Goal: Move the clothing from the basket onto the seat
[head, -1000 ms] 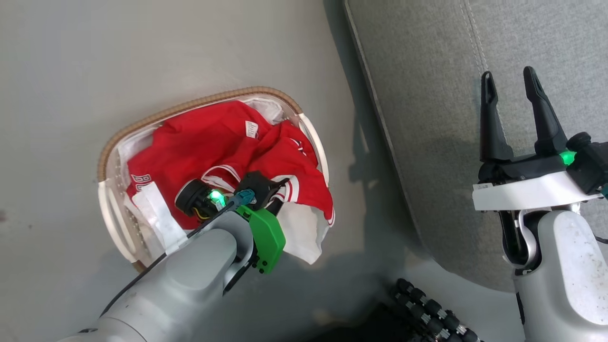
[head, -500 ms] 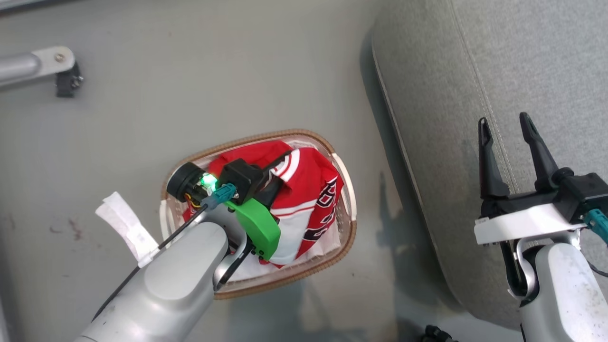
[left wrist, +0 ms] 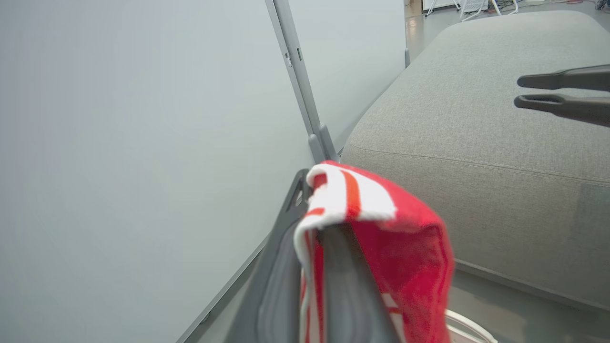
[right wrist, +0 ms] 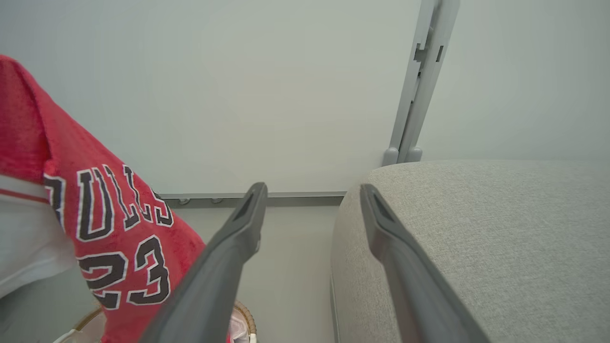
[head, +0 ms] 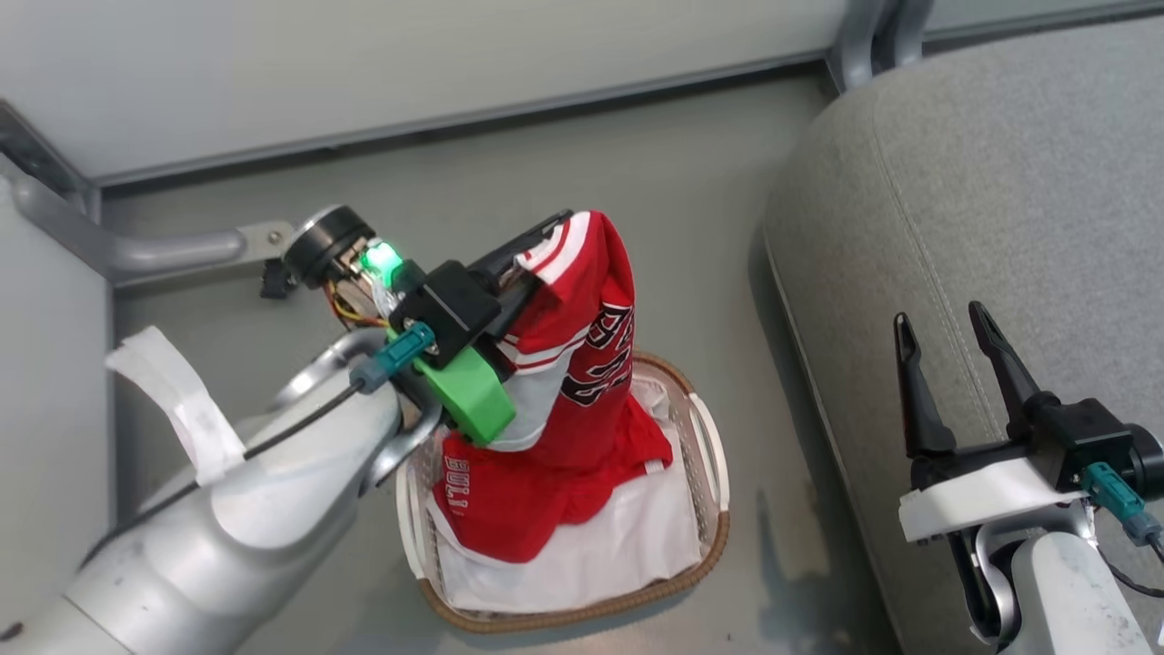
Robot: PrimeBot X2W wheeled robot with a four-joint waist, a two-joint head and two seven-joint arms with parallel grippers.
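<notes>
My left gripper [head: 546, 238] is shut on the white-trimmed edge of the red "23" jersey [head: 591, 364], which hangs from it above the basket [head: 714, 537]. In the left wrist view the fingers [left wrist: 281, 267] pinch the red and white cloth [left wrist: 405, 247]. The other red garment [head: 509, 500], with white lettering, lies in the basket on the white liner [head: 618, 555]. The grey seat [head: 982, 209] is to the right. My right gripper [head: 941, 320] stands open over the seat's near edge with nothing in it; the right wrist view shows its fingertips [right wrist: 313, 190] apart, the jersey [right wrist: 119, 224] at left.
A pale wall panel with a grey metal post [head: 864, 36] runs behind the basket and seat. A metal bracket foot [head: 191, 246] lies on the grey floor to the left. Bare floor [head: 709, 227] separates the basket from the seat.
My left gripper has risen, pulling the "23" jersey up out of the basket. The head camera has tilted, so the whole picture has shifted. The right gripper stays open.
</notes>
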